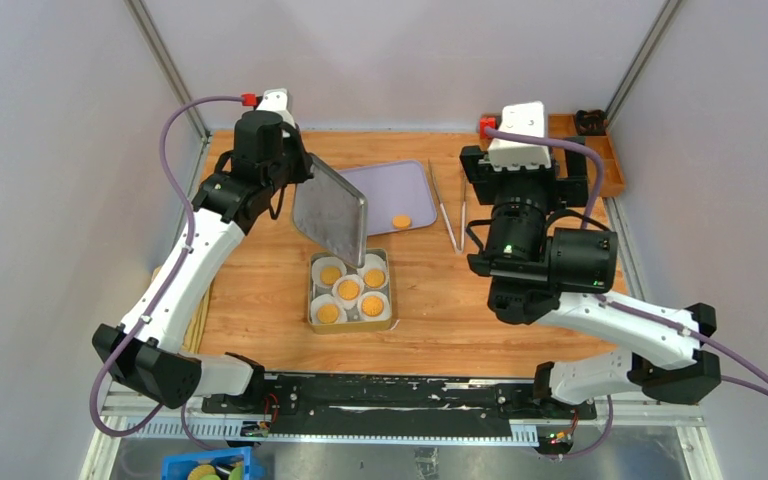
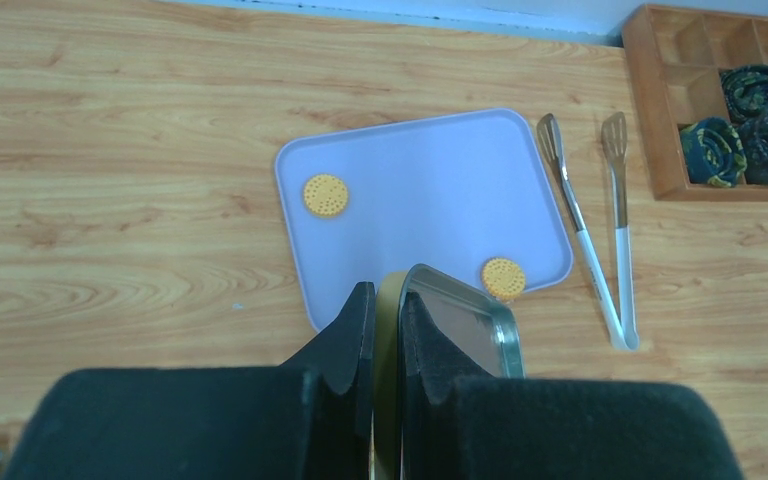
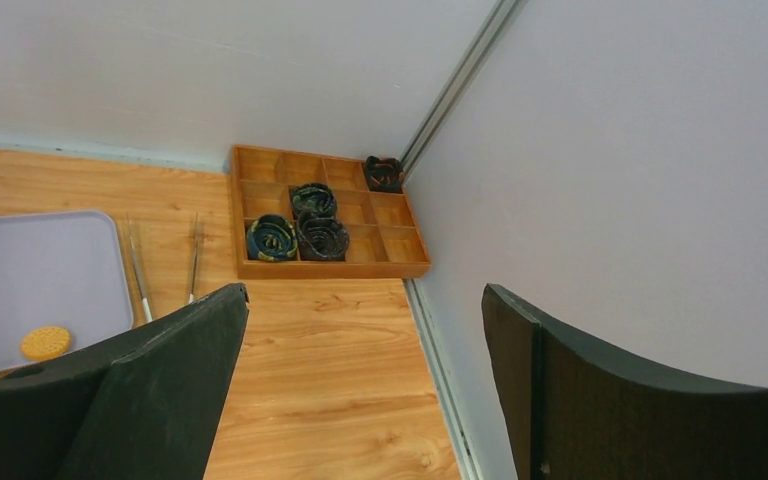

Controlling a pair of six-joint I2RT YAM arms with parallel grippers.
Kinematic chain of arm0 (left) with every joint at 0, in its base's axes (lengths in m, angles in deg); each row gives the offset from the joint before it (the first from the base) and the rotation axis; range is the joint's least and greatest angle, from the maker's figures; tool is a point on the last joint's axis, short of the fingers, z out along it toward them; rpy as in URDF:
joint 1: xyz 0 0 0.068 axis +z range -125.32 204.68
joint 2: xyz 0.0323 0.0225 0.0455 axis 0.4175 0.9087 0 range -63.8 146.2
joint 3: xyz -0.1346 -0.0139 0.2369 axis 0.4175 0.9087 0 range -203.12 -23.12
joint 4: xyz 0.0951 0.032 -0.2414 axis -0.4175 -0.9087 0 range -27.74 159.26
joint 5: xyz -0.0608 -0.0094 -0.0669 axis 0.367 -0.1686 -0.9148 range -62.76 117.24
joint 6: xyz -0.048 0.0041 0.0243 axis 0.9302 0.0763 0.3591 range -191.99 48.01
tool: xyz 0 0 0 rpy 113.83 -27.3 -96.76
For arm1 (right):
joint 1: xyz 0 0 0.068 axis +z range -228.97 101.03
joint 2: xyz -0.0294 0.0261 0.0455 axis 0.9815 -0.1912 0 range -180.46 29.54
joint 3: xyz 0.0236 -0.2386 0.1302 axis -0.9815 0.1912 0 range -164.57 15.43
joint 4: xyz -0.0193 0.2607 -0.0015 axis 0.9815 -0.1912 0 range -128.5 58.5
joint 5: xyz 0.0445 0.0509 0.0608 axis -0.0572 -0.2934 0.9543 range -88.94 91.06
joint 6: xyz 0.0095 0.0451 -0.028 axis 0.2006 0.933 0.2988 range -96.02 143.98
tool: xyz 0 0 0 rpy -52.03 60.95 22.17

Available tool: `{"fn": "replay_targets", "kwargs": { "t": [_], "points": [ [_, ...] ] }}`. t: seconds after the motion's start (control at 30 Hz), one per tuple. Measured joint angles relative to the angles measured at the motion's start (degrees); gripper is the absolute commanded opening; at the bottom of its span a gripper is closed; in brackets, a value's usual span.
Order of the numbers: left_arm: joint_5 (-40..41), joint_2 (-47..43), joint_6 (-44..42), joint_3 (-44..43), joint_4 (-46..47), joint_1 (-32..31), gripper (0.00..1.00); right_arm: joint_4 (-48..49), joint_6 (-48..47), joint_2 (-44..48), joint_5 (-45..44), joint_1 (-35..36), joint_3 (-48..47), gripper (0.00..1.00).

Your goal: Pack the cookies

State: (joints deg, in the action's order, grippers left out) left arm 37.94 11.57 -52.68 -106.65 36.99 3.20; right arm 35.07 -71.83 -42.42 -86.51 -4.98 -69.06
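A metal tin (image 1: 314,300) in the middle of the table holds several orange cookies (image 1: 349,289) in white paper liners. My left gripper (image 1: 298,172) is shut on the edge of the tin's metal lid (image 1: 330,210) and holds it tilted above the table, behind the tin. In the left wrist view the fingers (image 2: 355,325) pinch the lid's rim (image 2: 495,325). Two loose cookies (image 2: 325,195) (image 2: 503,277) lie on the purple tray (image 2: 430,190); only one (image 1: 401,221) shows from above. My right gripper (image 3: 365,340) is open, empty and raised at the right.
Metal tongs (image 1: 451,215) lie to the right of the purple tray (image 1: 400,185). A wooden compartment box (image 3: 325,225) with dark rolled items stands in the back right corner. The enclosure walls close in the table at the back and sides.
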Motion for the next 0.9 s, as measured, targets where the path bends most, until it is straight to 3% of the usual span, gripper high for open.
{"fn": "replay_targets", "kwargs": {
  "t": [0.33,0.57,0.77,0.9],
  "points": [
    [-0.02,0.0,0.44,0.39,0.09,0.0,0.01,8.26,-5.33,-5.57,0.0,0.63,0.2,0.92],
    [-1.03,0.0,0.85,0.63,0.48,0.0,0.01,12.28,-9.11,-7.8,-0.02,0.63,-6.82,0.94],
    [-1.4,-0.02,0.85,0.96,0.92,0.0,0.01,17.05,-18.12,-20.83,-0.04,2.45,-24.96,0.96],
    [-1.77,-0.02,0.85,0.96,1.14,0.0,0.01,12.63,-20.55,-31.47,0.09,10.01,-51.6,1.0]
  ]
}}
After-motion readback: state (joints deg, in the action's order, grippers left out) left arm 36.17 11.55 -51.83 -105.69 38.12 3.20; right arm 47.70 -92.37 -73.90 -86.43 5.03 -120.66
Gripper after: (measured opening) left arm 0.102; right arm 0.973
